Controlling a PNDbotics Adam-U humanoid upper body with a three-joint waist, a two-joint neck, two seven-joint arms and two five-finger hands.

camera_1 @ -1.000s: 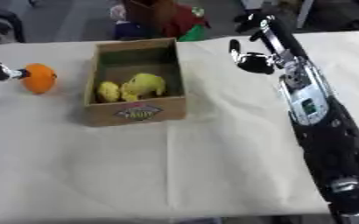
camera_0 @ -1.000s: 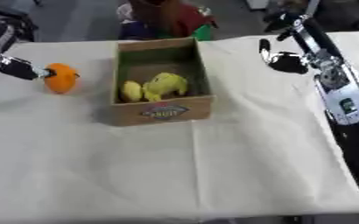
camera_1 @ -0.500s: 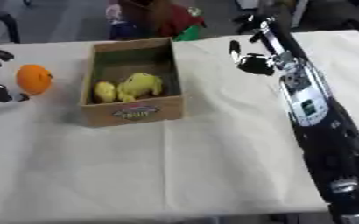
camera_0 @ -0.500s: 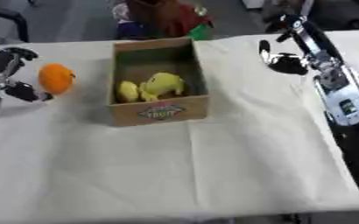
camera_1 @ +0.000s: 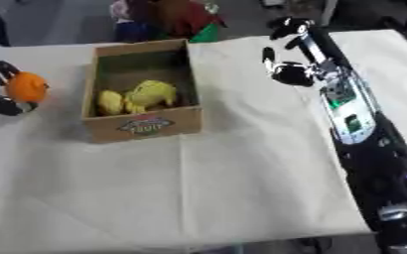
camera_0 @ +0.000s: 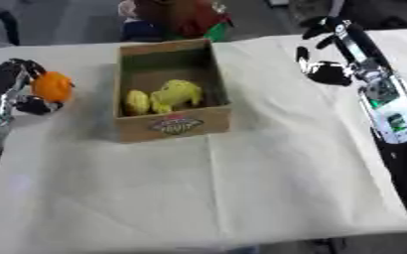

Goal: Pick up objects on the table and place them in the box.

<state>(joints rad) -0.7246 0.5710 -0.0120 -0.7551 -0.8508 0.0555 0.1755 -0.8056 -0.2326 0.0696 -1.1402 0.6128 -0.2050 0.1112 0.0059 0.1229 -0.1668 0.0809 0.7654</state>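
Left eye view showed the left hand (camera_0: 14,92) curled around an orange (camera_0: 52,87), held just left of the cardboard box (camera_0: 174,123) on the white-covered table (camera_0: 241,188). Yellow fruit (camera_0: 175,94) lay inside the box, while the right hand (camera_0: 324,52) hung to its right, fingers relaxed and holding nothing.

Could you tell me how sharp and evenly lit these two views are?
Left eye view: soft throughout; the box label is unreadable, and the orange in the left hand has smeared edges. Right eye view: equally soft, light even, faint shadow beside the box, bright glare on the right hand's metal parts.
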